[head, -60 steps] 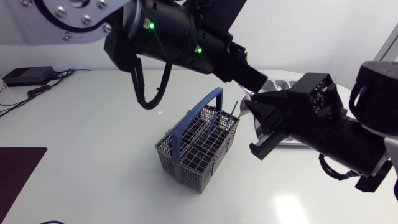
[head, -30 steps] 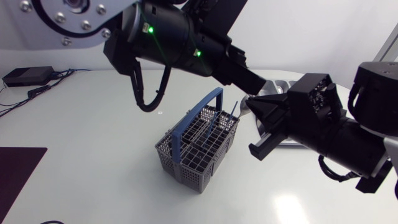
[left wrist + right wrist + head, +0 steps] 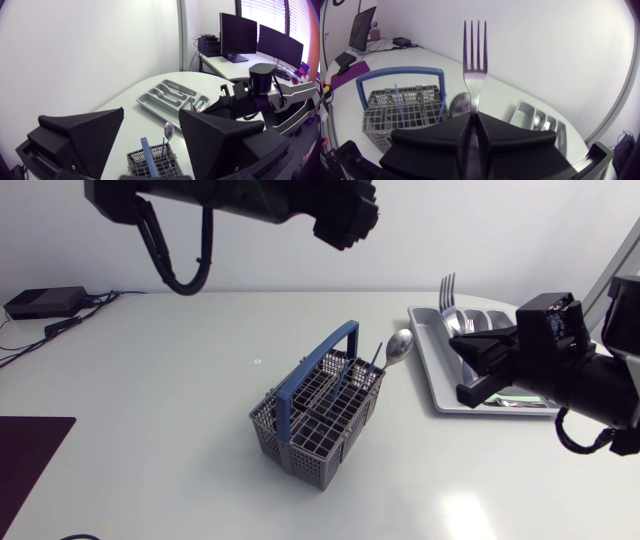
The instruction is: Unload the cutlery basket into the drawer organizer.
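Cutlery basket, grey with a blue carrying handle, stands on the tabletop beneath the left claw and ahead of the right claw, off to one side.

Right claw: pressed onto a fork, pinching its handle from two sides, tines upright above the fingertips. The fork is clear of the basket and held in the air. The drawer organizer lies just beyond and partly under this claw. No contact between fork and organizer is visible.

Left claw: spread wide, nothing between its fingers, raised well above the basket.

Items left in the basket: a spoon standing bowl-up at the corner nearest the organizer, and close beside it a thin blue-handled piece. Whether anything lies lower among the compartments cannot be told.

Organizer contents: partly hidden by the right arm; some metal appears to lie in its trays, though not every piece can be identified.

Assessment: unloading is under way but incomplete. One fork is lifted out and not yet placed. At least two pieces await removal.
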Motion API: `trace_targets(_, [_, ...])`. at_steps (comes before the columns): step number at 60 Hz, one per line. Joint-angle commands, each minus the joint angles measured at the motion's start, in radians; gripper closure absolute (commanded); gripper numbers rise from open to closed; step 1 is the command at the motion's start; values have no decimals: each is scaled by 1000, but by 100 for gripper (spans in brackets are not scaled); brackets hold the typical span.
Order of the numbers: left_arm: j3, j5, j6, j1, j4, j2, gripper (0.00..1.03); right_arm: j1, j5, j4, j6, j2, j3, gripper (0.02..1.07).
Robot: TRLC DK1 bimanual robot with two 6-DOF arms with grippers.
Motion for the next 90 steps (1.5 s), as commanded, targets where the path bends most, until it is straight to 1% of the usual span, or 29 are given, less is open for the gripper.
trace_targets(1, [-40,-3,53,5,2,-12,9,-99,-47,17,-17,69,39,100])
trace_targets(9, [-96,-3,99,1,13,-21,9,-258,-133,79,-20,228,98,100])
trace_targets(18, [-129,-3,121,-13,15,-29,9,-356,-158,147,-20,414,182,100])
trace_targets(23, [-143,-3,141,-16,15,-32,9,-384,-161,155,-18,479,230,100])
trace_targets(33, [-187,-3,205,-39,16,-53,9,-444,-165,159,-17,693,394,100])
trace_targets(49, [-248,-1,262,-61,25,-84,9,-468,-131,139,-17,930,587,100])
trace_targets(72, [-274,-1,283,-73,38,-104,9,-494,-93,35,-17,1152,852,100])
trace_targets(77, [-276,0,285,-77,38,-107,9,-493,-76,33,-15,1189,883,100])
trace_targets(90, [-290,-1,291,-85,38,-116,9,-493,-69,17,9,1273,957,100])
